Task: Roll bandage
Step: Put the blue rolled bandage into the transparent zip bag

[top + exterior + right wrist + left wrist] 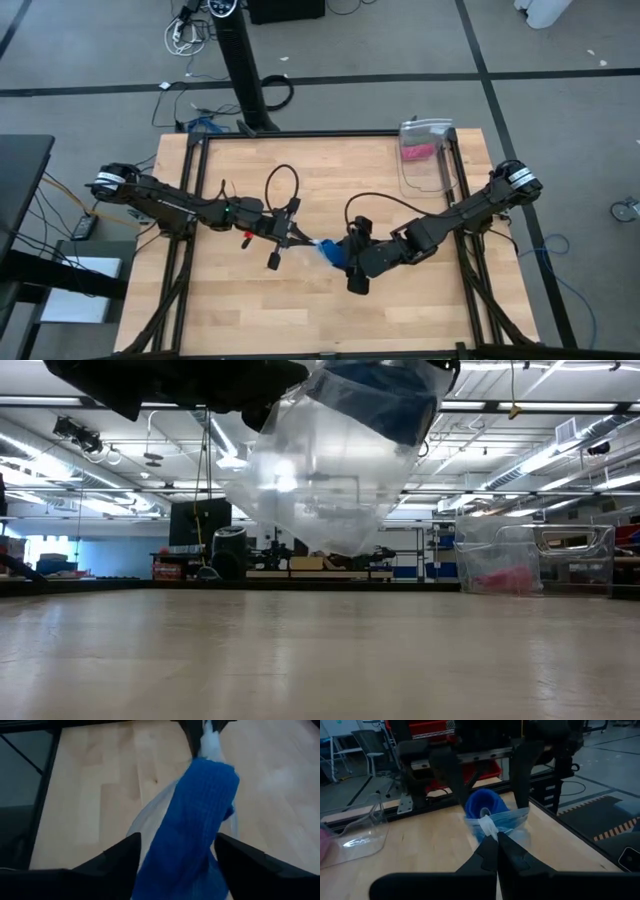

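Left gripper [496, 851] jaws were pinched together on the bunched edge of a clear plastic bag [512, 827], near table centre. Right gripper [175, 865] jaws stood fairly wide apart, straddling the blue bandage roll [197, 825]; actual pad contact couldn't be confirmed from the wrist view. The bandage sat in or at the mouth of the bag, held between the two grippers, lifted off the table [300, 320] as the low view showed the bag hanging above the wood.

In the high view the left gripper [290, 238] and right gripper [352, 262] faced each other closely, the blue bandage [330, 252] between them.

Likely risks: the bag's thin film could slip from the left pinch if the right arm pulled or twisted hard, dropping both. The roll could loosen and unravel if the right jaws only bracket it. The fingers are close enough that a small misaligned move might knock them together.

Room: open wood all round the pair, more toward the near edge. A clear container [425, 155] with something pink inside stood at the far right corner, well apart. Frame rails ran along the table sides, not near the work.
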Motion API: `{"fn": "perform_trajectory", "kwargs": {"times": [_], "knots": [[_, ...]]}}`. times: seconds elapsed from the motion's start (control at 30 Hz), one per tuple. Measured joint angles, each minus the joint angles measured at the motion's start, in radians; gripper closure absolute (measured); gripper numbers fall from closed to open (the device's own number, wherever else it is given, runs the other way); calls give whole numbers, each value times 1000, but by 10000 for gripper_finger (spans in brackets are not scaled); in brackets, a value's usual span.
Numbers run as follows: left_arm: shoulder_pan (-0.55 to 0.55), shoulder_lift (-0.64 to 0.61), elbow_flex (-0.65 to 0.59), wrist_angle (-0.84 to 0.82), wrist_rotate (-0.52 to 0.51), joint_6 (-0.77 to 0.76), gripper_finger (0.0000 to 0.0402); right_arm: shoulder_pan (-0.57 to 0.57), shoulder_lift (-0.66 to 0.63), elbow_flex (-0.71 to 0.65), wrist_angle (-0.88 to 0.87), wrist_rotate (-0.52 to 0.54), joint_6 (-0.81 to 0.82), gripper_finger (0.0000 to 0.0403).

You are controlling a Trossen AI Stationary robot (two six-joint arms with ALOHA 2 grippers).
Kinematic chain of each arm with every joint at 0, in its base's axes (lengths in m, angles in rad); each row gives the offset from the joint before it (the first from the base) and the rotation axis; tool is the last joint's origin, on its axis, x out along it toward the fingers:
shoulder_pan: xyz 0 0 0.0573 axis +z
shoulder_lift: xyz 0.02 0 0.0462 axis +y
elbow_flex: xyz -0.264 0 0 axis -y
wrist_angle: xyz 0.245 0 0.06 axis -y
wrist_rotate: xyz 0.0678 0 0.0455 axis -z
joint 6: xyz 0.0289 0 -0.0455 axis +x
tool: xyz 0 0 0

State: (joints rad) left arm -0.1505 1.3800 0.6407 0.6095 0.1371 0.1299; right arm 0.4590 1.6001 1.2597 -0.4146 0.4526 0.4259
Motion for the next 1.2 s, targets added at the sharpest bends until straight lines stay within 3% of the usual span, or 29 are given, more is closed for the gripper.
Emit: {"fn": "perform_trajectory", "kwargs": {"times": [0.27, 0.63, 0.77, 0.93, 1.13, 1.2], "knots": [[0, 0, 0, -10, -1, -2, 400, -7, 0, 0, -9, 16, 0, 80], [-2, 0, 0, -14, 5, -1, 400, 6, -4, 35, -10, 43, -27, 80], [-2, 0, 0, -13, 6, -1, 400, 7, -4, 35, -28, 64, -28, 98], [-2, 0, 0, -25, 6, -1, 400, 38, -4, 35, -81, 197, -37, 184], [-2, 0, 0, -20, 6, -1, 400, 59, 0, 35, -82, 201, -47, 367], [-2, 0, 0, -7, 6, -1, 400, 51, 0, 35, -79, 194, -62, 391]]}}
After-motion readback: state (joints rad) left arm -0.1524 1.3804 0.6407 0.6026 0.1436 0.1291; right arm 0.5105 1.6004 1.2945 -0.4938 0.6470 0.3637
